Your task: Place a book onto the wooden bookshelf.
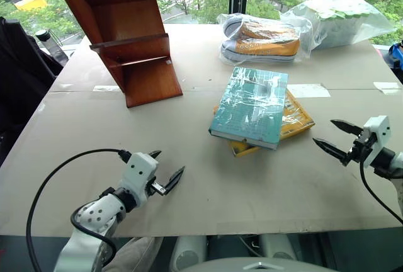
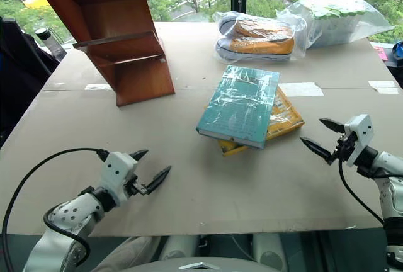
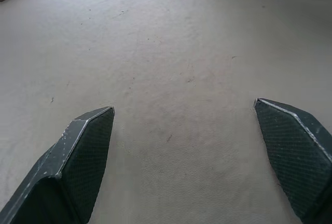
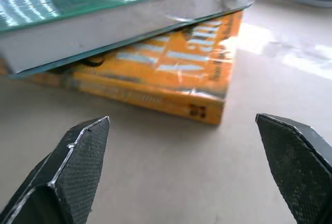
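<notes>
- Book (image 1: 250, 106) — teal, plastic-wrapped, lies flat mid-table on top of a yellow book (image 1: 296, 121), overhanging it at the near edge; not picked up yet.
- Wooden bookshelf (image 1: 129, 39) stands at the far left of the table (image 1: 208, 177), well apart from the book; its lower shelf boards look bare from here.
- Right pincer (image 1: 338, 138) released, jaws wide, nothing in them, near the stack's right side and pointing at it; its wrist view looks straight at the book's page edge.
- Left pincer (image 1: 165, 170) released too, jaws spread over bare table, well short of the book.
- Step in hand, as I read it: approach and grasp with the right arm.
- To do it well: come in level at the teal book's thickness only — one finger over the cover, one into the overhang gap, so the yellow book stays down.
- Wrap looks slippery; likely needs a deep bite before any lift.
- Left pincer could brace the far edge.
</notes>
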Motion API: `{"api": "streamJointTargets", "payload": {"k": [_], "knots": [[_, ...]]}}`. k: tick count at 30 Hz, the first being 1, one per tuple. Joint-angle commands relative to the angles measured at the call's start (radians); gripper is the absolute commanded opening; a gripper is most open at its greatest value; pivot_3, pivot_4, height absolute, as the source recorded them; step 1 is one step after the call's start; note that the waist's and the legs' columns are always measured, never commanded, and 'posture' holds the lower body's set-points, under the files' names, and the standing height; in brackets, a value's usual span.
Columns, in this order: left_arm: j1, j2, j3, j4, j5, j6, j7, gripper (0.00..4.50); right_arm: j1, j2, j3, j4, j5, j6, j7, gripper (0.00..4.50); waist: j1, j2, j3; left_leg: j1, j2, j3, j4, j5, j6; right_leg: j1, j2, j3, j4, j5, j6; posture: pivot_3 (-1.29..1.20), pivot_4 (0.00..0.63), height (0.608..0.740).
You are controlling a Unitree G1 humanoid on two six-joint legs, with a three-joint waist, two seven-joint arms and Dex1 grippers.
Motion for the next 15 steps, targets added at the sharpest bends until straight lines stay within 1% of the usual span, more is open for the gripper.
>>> {"api": "streamJointTargets", "payload": {"k": [1,3,4,5,9,10,11,14,15], "knots": [[-0.051,0.045,0.076,-0.020,-0.074,0.005,-0.048,4.44,-0.106,0.017,0.002,-0.048,-0.065,0.057,-0.170,4.50,0.000,0.000,0.000,0.000,0.000,0.000,0.000,0.000,0.000,0.000,0.000,0.000,0.000,0.000,0.000,0.00,0.150,0.693],[-0.093,0.103,0.135,-0.032,-0.169,0.045,-0.127,4.44,-0.261,0.042,0.070,0.017,-0.148,0.128,-0.276,4.50,-0.002,-0.001,0.000,-0.001,0.000,0.000,0.000,0.000,0.000,0.000,0.000,0.000,0.000,0.000,0.000,0.00,0.150,0.693],[-0.110,0.130,0.159,-0.031,-0.204,0.059,-0.160,4.44,-0.333,0.055,0.097,0.064,-0.184,0.160,-0.323,4.50,-0.010,-0.002,0.001,0.000,0.000,0.001,0.000,0.000,0.000,0.000,0.000,0.000,0.000,0.000,0.000,0.00,0.150,0.693],[-0.120,0.149,0.175,-0.029,-0.228,0.070,-0.180,4.44,-0.380,0.065,0.112,0.098,-0.210,0.180,-0.353,4.50,-0.016,-0.002,0.002,-0.002,0.000,0.001,0.000,0.000,0.000,-0.003,0.001,0.001,0.000,0.001,-0.002,0.00,0.150,0.693],[-0.171,0.261,0.262,0.002,-0.324,0.135,-0.275,4.44,-0.610,0.141,0.150,0.318,-0.258,0.146,-0.402,4.50,-0.025,-0.002,0.002,-0.002,0.001,0.001,0.000,0.001,0.000,-0.003,0.003,0.001,0.001,0.004,-0.006,0.00,0.150,0.693],[-0.184,0.289,0.282,0.012,-0.344,0.150,-0.297,4.50,-0.663,0.154,0.159,0.392,-0.284,0.119,-0.425,3.96,-0.023,-0.002,0.002,-0.002,0.002,0.001,0.000,0.001,0.000,-0.003,0.004,0.001,0.001,0.004,-0.006,0.00,0.150,0.693],[-0.196,0.311,0.301,0.019,-0.367,0.165,-0.316,4.50,-0.709,0.162,0.170,0.465,-0.313,0.091,-0.451,3.71,-0.023,-0.002,0.002,-0.003,0.002,0.001,-0.001,0.001,0.000,-0.003,0.004,0.001,0.000,0.004,-0.006,0.00,0.150,0.693],[-0.222,0.363,0.356,0.032,-0.432,0.210,-0.364,4.50,-0.830,0.187,0.189,0.689,-0.369,0.005,-0.507,2.26,-0.024,-0.002,0.002,-0.005,0.002,0.002,-0.001,0.001,0.000,-0.005,0.004,0.001,0.000,0.004,-0.006,0.00,0.150,0.693],[-0.227,0.377,0.372,0.035,-0.451,0.224,-0.379,4.50,-0.863,0.196,0.193,0.755,-0.382,-0.023,-0.514,1.96,-0.025,-0.003,0.002,-0.006,0.002,0.002,-0.002,0.001,0.000,-0.005,0.004,0.001,-0.001,0.004,-0.006,0.00,0.150,0.693]]}}
